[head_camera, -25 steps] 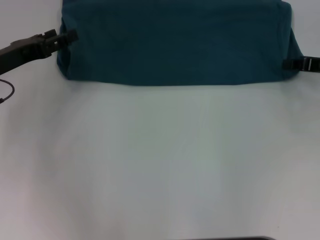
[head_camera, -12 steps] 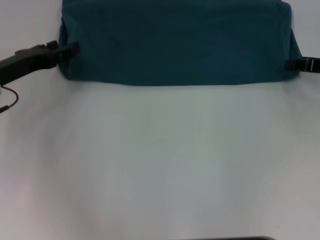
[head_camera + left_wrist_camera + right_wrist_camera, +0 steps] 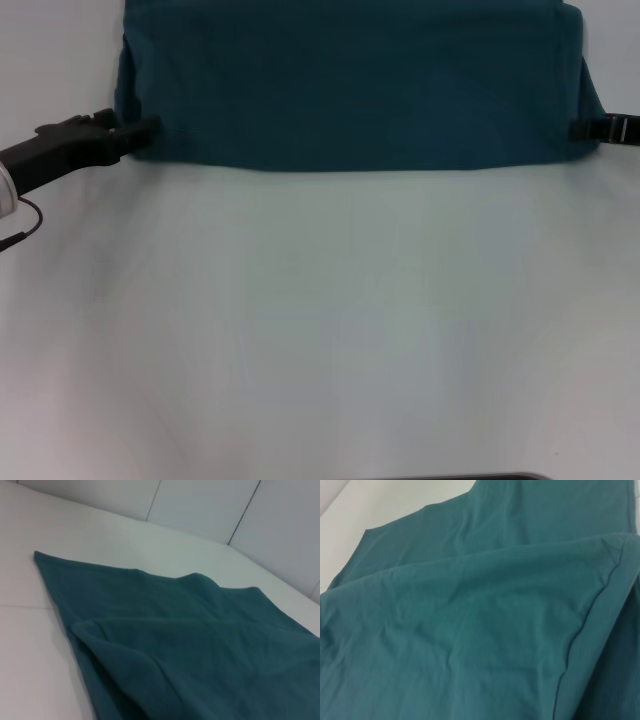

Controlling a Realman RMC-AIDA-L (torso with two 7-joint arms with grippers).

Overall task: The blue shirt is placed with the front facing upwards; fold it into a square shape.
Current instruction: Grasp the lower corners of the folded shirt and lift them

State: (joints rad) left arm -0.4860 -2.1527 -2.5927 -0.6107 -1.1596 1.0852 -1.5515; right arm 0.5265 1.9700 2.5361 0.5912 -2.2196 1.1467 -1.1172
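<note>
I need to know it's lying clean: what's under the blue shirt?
The blue shirt lies on a white table. Anything beneath the shirt is covered and cannot be seen.

You see the blue shirt point(image 3: 350, 85) lying flat, plain side up; its folded near edge runs straight. Layers overlap.

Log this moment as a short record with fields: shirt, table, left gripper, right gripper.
shirt: blue shirt, folded into a wide band across the far side of the table, no lettering showing
table: white table, shirt resting on it
left gripper: left gripper at the shirt's near left corner, touching the edge
right gripper: right gripper at the shirt's right edge, mostly out of the head view
</note>
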